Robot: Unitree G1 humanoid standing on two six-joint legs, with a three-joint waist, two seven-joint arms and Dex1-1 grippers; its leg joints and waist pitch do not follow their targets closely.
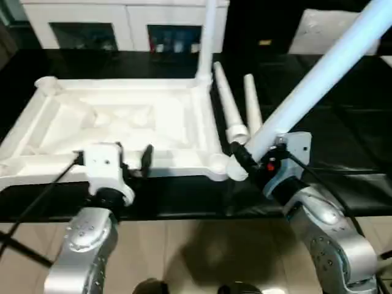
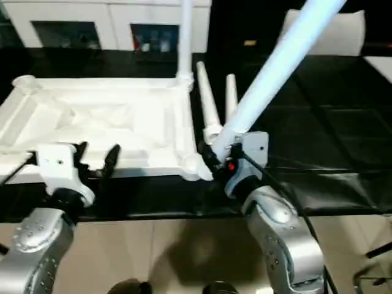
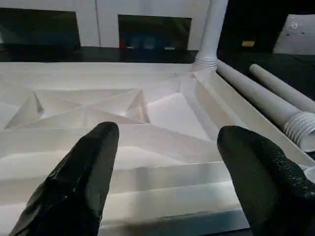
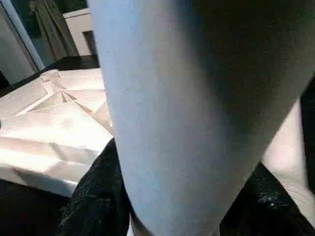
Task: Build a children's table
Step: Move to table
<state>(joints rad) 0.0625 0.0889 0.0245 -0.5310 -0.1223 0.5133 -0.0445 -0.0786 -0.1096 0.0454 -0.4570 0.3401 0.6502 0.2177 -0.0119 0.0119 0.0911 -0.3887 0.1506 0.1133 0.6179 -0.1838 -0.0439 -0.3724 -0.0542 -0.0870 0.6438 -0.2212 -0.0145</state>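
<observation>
White tapered leg [image 1: 318,79], ribbed tabletop [image 1: 122,122].

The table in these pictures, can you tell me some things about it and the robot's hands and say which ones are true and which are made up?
1. The table top lies upside down, ribbed side up. True.
2. All four legs are already screwed in. False: one leg stands upright in the far corner, and two loose legs lie beside the top.
3. The right hand holds a leg. True; it slants up and away, its lower end by the near corner.
4. The left hand is squeezing the table's edge. False: its fingers are spread apart with nothing between them, over the near edge.
5. The loose legs lie on the robot's left side of the top. False: they lie on its right.
</observation>
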